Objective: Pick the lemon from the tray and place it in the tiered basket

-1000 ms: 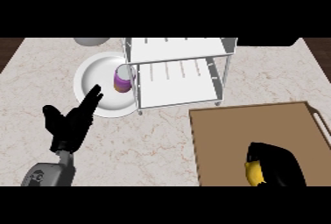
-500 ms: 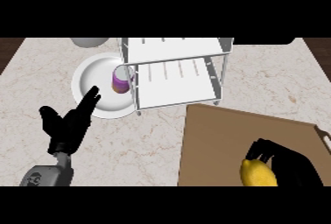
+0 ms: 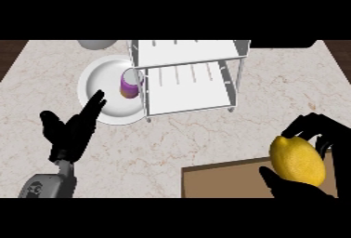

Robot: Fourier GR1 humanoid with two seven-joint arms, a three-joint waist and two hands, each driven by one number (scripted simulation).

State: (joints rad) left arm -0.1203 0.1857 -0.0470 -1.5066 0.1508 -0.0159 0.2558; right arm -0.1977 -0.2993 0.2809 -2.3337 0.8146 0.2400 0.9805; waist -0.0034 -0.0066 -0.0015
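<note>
We held the lemon (image 3: 297,159) at four o'clock, our right hand (image 3: 316,139) curled around it, above the brown tray (image 3: 226,179). To place it well, we judged it should travel toward the white tiered basket (image 3: 188,76) at twelve o'clock, clearing its rim. The lemon looked bright yellow, oval, pebbled. Our left hand (image 3: 68,130) rested open at eight o'clock.

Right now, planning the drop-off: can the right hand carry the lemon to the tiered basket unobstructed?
Probably yes. The right hand holds the lemon above the tray, and only bare counter lies before the tiered basket.
</note>
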